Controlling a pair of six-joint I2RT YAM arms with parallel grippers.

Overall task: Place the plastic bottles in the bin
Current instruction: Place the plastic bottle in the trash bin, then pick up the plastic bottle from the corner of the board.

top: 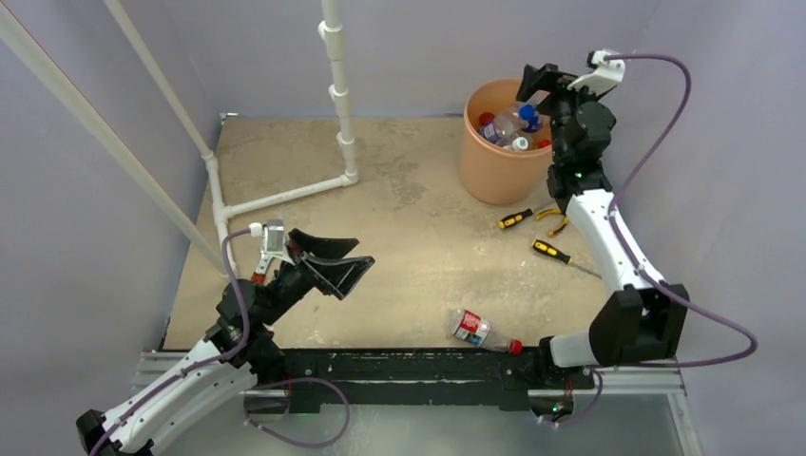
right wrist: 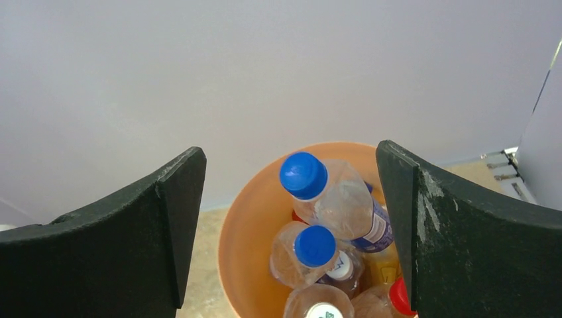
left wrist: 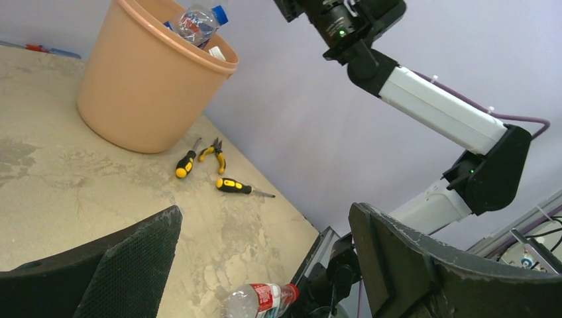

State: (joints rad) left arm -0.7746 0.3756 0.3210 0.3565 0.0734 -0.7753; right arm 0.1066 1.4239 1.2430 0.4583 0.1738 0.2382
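Note:
The bin (top: 487, 176) is a round orange bucket at the back right of the table, with several plastic bottles (top: 508, 128) piled in it. My right gripper (top: 535, 84) hangs open higher than the bin and to its right, with nothing between its fingers. In the right wrist view a blue-capped bottle (right wrist: 331, 199) lies on top of the pile, lower than the open right gripper (right wrist: 291, 199). One red-labelled, red-capped bottle (top: 472, 327) lies on its side near the front edge. My left gripper (top: 344, 256) hovers open and empty at the front left, with that bottle (left wrist: 258, 299) low in its view.
Two yellow-and-black screwdrivers (top: 514, 219) (top: 551, 252) and pliers (top: 554, 220) lie just in front of the bin. A white pipe frame (top: 285, 195) stands at the back left. Lilac walls close in the table on three sides.

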